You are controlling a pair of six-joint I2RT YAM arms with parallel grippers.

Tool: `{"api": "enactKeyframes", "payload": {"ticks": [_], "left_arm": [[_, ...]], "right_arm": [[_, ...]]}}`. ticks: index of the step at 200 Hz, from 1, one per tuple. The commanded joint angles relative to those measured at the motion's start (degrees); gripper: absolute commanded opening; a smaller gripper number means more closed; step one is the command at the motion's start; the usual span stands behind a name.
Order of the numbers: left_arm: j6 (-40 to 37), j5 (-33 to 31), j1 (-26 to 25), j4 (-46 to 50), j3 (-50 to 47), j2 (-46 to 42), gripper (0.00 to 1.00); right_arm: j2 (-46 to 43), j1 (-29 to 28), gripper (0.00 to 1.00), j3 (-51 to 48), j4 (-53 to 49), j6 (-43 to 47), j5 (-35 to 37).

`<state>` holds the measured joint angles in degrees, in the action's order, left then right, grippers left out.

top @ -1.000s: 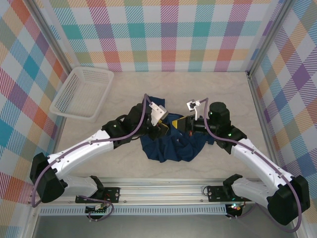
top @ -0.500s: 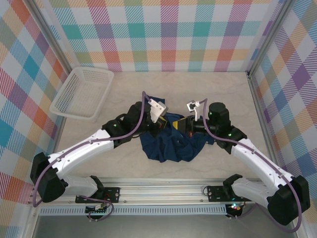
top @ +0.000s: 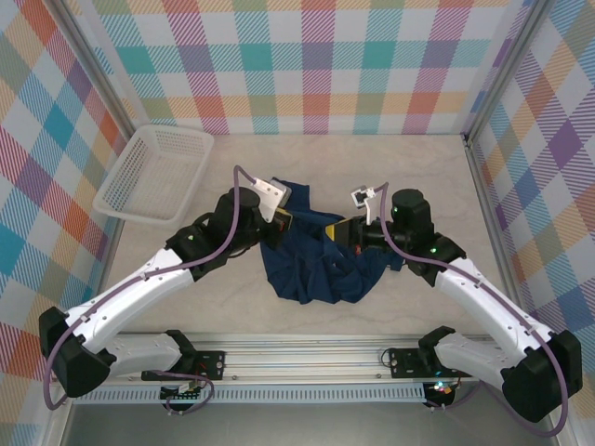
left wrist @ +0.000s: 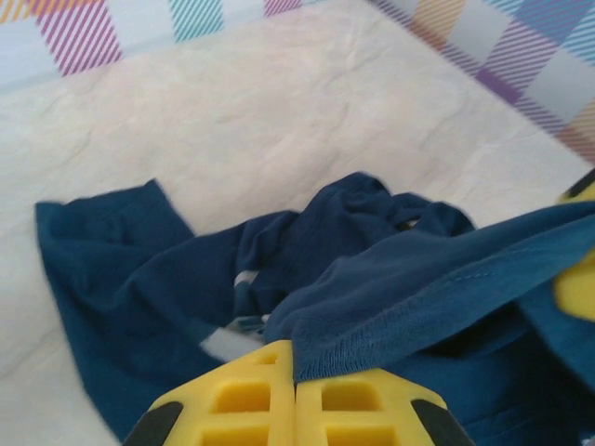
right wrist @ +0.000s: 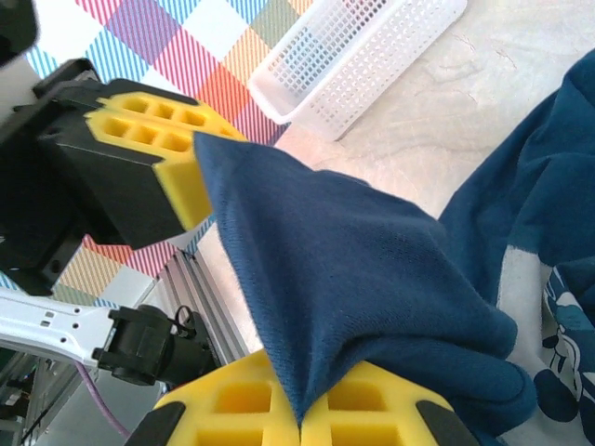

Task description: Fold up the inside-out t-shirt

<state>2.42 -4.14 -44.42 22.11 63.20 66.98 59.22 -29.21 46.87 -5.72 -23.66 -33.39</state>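
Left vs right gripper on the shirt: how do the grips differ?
Place: the left gripper is at the shirt's far-left edge, on the basket side, while the right gripper is nearer its middle. Bite: the left gripper pinches what looks like a single stitched hem, the right gripper a thicker folded bunch. Shared: both are shut on the shirt, with a band of cloth pulled tight between them.
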Motion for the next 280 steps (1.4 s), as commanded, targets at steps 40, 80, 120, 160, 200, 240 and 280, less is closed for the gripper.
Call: {"api": "enactKeyframes", "payload": {"ticks": [40, 80, 120, 160, 200, 240, 280], "left_arm": [[2.01, -5.01, 1.06, 6.74, 2.66, -1.59, 0.0], [4.82, 0.24, 1.03, 10.67, 6.46, 0.07, 0.0], [5.96, -1.35, 1.06, 13.65, 8.94, 0.33, 0.0], [6.54, -1.77, 1.06, 12.0, 7.46, -0.86, 0.0], [7.05, -2.03, 1.03, 11.27, 7.13, -0.85, 0.0], [9.59, -9.5, 3.46, 14.4, 7.95, -0.86, 0.0], [11.38, -11.07, 13.35, 18.05, 7.2, -5.27, 0.0]], "right_arm": [[3.27, 0.23, 0.27, 6.85, -10.04, 4.43, 4.06], [3.01, -5.05, 0.46, 6.11, -12.31, 8.37, 12.73], [5.6, -11.06, 0.58, 3.37, -7.28, 7.89, 15.39], [10.58, -13.24, 0.59, 1.95, -0.92, 4.4, 13.42], [12.2, -14.55, 0.61, 0.02, 2.37, 1.34, 14.53], [8.87, -14.4, 0.6, 3.92, -9.38, 8.0, 21.22], [6.18, -3.11, 0.62, 7.17, -23.56, 6.17, 29.47]]}}
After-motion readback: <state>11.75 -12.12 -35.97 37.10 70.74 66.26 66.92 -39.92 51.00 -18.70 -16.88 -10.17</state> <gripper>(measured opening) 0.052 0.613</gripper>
